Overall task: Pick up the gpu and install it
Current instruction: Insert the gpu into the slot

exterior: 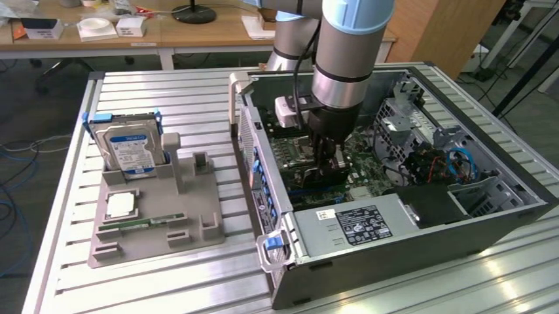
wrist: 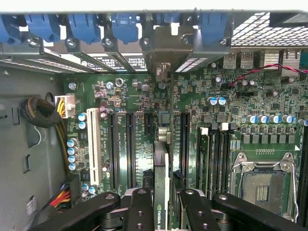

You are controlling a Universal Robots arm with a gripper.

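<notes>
Wrist view: the gpu (wrist: 161, 178) is clamped edge-on by the end effector (wrist: 162, 204) over the motherboard (wrist: 130, 110); judged stiff, light, fragile; best gripped by its edges.

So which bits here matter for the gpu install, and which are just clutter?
Job: gpu, held edge-on between the fingers; motherboard slots; open PC case.
Lying about: hard drive, processor chip, memory stick, grey parts tray.
</notes>
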